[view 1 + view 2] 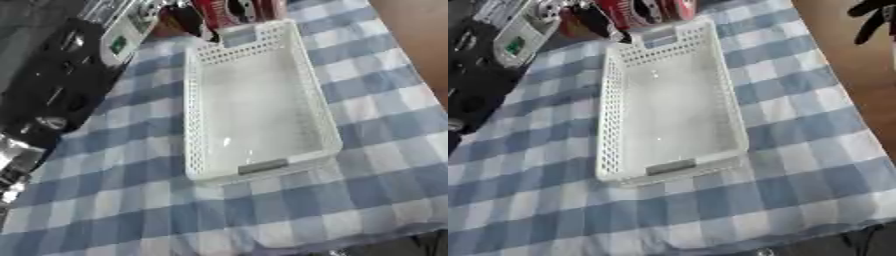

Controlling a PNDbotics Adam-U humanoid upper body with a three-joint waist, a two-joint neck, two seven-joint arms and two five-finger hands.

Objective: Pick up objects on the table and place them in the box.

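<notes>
My right hand (874,17) shows only in the right eye view, up at the top right corner, off past the tabletop's edge over the brown floor; dark fingers hang down fairly straight and relaxed w/ nothing in them. My left arm comes in along the left side as a big black mass w/ silver bits, and the left hand is up by the box's far left corner, but I can't tell how its fingers stand or whether they hold anything. Moving outward: the white box (325,127) sits mid tabletop, long axis running away from me and a bit askew, on the blue & white check cloth (114,200). It's a shallow plastic basket, perforated walls, smooth pale floor, a grey handle slot at the near end and another at the far end. Nothing inside as far as I can see, so I judge the task as barely begun: no object placed yet, and whether one is already picked up I can't tell. One object shows just beyond the box's far end: a red can-like thing (636,11) w/ white print, with a dark (598,21) finger of my left hand by it near the box's far left corner, and the white-and-green part of that hand or wrist (124,37) further left. Which object goes first I can't say.
</notes>
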